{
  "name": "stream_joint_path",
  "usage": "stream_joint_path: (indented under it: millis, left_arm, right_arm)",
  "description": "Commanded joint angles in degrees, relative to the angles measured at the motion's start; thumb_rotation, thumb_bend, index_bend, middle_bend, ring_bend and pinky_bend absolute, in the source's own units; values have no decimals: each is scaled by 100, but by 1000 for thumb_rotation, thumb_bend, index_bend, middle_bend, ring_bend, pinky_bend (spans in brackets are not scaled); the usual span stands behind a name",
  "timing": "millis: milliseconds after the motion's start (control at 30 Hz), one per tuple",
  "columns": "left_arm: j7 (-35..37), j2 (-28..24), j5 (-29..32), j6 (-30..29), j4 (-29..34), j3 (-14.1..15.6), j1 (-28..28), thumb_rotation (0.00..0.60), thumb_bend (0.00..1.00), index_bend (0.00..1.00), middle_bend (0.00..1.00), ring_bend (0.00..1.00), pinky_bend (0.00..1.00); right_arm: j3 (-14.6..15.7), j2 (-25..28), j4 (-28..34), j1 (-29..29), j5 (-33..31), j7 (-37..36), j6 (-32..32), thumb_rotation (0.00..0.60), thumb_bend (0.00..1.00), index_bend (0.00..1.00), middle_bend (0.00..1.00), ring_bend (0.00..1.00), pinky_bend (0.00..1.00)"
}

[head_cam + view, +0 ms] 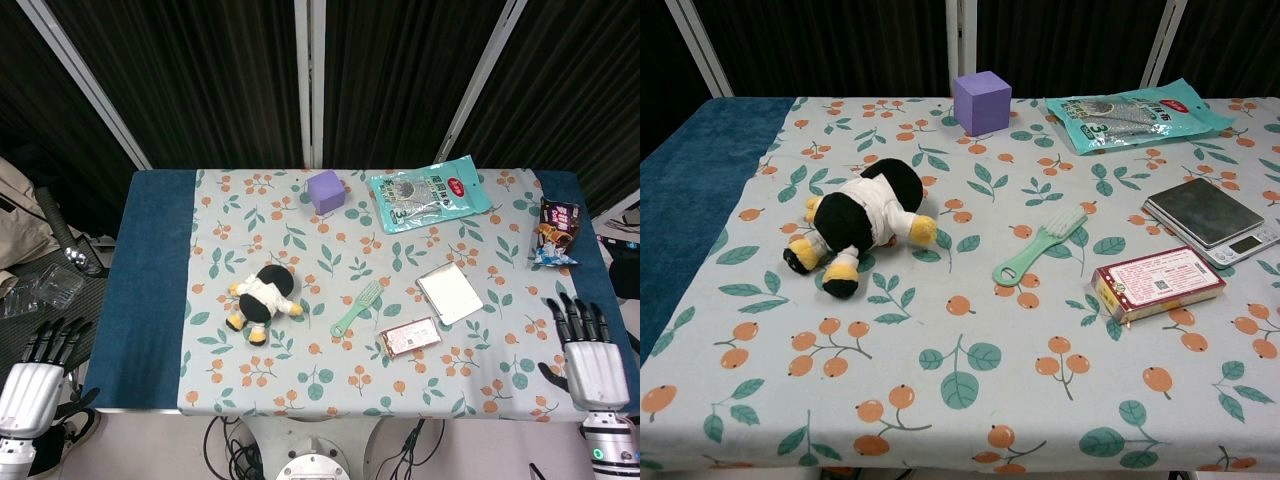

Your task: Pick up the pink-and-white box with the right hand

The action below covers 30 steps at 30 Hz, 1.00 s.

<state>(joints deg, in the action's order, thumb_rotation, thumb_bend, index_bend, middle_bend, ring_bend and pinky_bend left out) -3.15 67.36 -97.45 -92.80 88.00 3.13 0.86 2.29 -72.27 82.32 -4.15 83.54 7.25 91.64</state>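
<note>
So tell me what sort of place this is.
Probably a robot test or data-collection setup, not a home: black curtain panels behind the table, cables beneath it, and unrelated items laid out, such as a plush toy and a digital scale.

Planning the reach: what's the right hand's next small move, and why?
Probably bring the right hand toward the robot's left and slightly forward, over the pink-and-white box. The hand is open, off at the table's right edge; the box lies flat, untouched, beside the scale.
</note>
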Motion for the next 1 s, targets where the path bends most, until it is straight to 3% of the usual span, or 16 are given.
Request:
stream_joint_path:
  millis: [33, 533, 700, 733, 800, 867, 1000]
  left_arm:
    - [-61, -10, -4, 4, 56, -30, -26, 600, 106, 100, 61, 0, 60]
    - [-33, 11, 26, 6, 43, -3, -7, 600, 106, 100, 61, 0, 58]
    - [29, 78, 26, 37, -56, 21, -11, 600, 107, 100, 61, 0, 58]
    - [33, 87, 21, 44, -64, 29, -12, 600, 106, 100, 61, 0, 57]
    - [19, 98, 1, 52, -72, 47, -13, 600, 106, 100, 61, 0, 57]
    - [0, 103, -13, 49, -66, 60, -8, 600, 106, 100, 61, 0, 58]
    - [-31, 120, -21, 61, -57, 85, 1, 600, 106, 100, 61, 0, 58]
  right_arm:
    - [-71, 44, -37, 61, 31, -91, 50, 600, 23, 0, 0, 0, 0]
    - [-141, -25, 71, 90, 136, 78, -282, 600, 23, 0, 0, 0, 0]
    - [-160, -5, 180, -31, 72, 114, -667, 600, 33, 0, 0, 0, 0]
    - [-151, 22, 238, -83, 65, 123, -798, 600, 76, 0, 3, 0, 0]
    - [-128, 104, 400, -226, 53, 284, -1116, 600, 256, 0, 16, 0, 0]
    - [-136, 108, 538, -377, 78, 498, -1357, 600, 527, 0, 40, 0, 0]
    - [-122, -36, 624, -652, 170, 640, -1804, 600, 733, 0, 91, 0, 0]
